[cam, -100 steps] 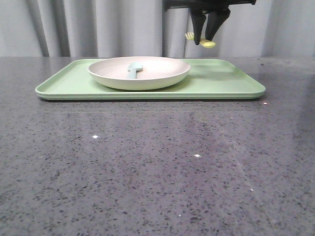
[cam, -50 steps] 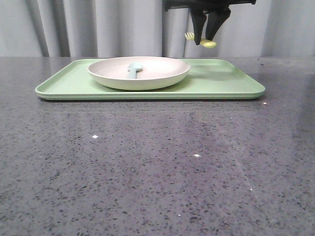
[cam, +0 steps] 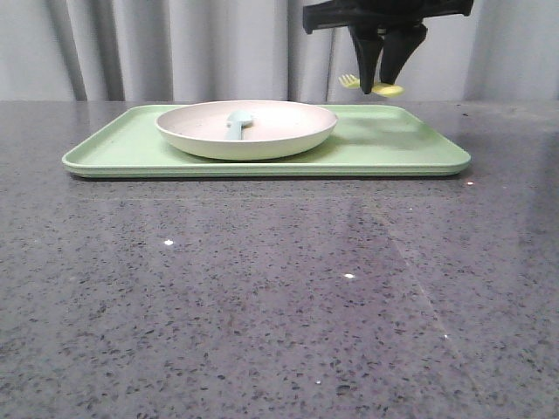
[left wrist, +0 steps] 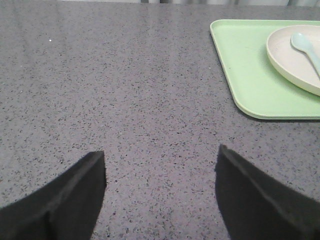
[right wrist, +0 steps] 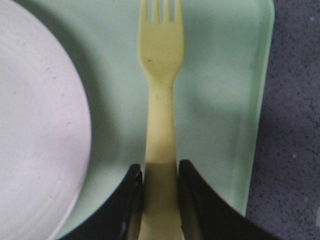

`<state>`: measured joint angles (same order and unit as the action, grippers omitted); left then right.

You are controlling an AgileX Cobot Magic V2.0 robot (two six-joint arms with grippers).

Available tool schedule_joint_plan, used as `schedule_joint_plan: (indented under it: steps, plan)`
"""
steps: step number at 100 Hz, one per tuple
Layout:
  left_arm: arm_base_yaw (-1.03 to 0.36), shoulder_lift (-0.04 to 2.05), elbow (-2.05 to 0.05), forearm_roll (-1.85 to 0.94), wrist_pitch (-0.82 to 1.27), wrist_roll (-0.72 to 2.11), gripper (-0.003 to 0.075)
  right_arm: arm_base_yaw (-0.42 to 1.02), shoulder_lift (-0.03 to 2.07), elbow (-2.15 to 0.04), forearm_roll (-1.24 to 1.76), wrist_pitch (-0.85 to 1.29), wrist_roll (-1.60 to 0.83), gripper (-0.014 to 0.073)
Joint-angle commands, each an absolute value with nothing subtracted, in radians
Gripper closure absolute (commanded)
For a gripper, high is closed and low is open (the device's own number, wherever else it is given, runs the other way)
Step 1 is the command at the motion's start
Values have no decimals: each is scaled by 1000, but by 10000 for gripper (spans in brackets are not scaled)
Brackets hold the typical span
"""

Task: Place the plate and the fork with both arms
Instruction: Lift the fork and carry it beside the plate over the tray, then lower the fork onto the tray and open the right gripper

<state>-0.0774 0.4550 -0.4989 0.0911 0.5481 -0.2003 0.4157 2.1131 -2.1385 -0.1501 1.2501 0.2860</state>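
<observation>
Yellow fork hangs clamped in the right gripper above the green tray

Seen from the front, the right gripper is at about 1 o'clock from the cream plate, its black fingers closed on the fork's handle with the tines pointing toward 9 o'clock, clear of the tray surface. The plate sits on the tray left of centre with a pale blue spoon lying in it. In the right wrist view the fork is over bare tray just beside the plate's rim. The left gripper hovers with jaws wide apart over the grey speckled table, well apart from the tray's corner
</observation>
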Motion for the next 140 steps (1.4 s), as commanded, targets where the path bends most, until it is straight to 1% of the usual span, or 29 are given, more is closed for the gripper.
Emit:
schedule_joint_plan:
  steps: [1, 31, 40, 62, 103, 140]
  plan:
    - [-74, 459, -528, 89, 473, -205, 261, 403, 2014, -2115, -167, 1283, 278, 536]
    - [-74, 459, -528, 89, 473, -205, 261, 386, 1926, -1868, -117, 1105, 291, 536]
    - [-74, 459, -528, 89, 473, -205, 261, 383, 1921, -1824, -86, 1044, 296, 536]
    - [-74, 459, -528, 89, 473, -205, 261, 383, 1921, -1805, -82, 982, 311, 536]
    - [-74, 459, -528, 89, 473, -205, 261, 383, 1926, -1797, -82, 982, 311, 536]
    - [-74, 459, -528, 89, 473, -205, 261, 383, 1926, -1730, -82, 946, 311, 536]
